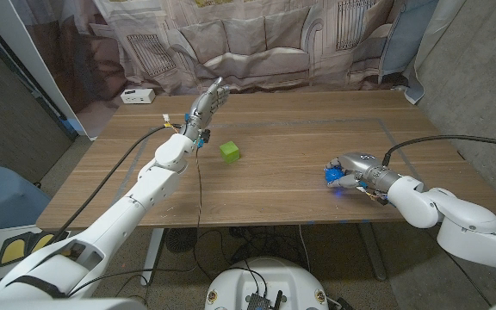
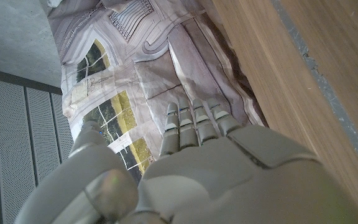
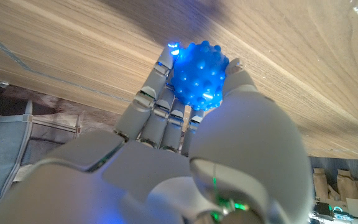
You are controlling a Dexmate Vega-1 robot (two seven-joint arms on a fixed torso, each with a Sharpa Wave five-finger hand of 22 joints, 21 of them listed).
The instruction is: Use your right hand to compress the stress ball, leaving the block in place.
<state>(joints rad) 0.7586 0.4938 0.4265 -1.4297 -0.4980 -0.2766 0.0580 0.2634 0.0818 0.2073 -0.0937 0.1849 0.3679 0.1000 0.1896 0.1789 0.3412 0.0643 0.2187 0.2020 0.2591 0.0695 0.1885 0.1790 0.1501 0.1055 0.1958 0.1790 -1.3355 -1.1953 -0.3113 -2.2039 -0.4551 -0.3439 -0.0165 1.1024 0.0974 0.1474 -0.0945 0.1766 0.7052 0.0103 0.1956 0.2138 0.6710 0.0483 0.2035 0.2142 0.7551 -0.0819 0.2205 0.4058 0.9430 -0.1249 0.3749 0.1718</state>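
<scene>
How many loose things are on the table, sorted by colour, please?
Blue: 1, the stress ball, held in the right hand.
Green: 1, the block.
White: 1, the small box at the far corner.
Total: 3.

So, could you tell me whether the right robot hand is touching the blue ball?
Touching: in the right wrist view the right robot hand wraps its fingers around the blue ball.

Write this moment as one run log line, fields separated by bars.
right hand grips blue stress ball | green block untouched | left hand raised, open
</scene>
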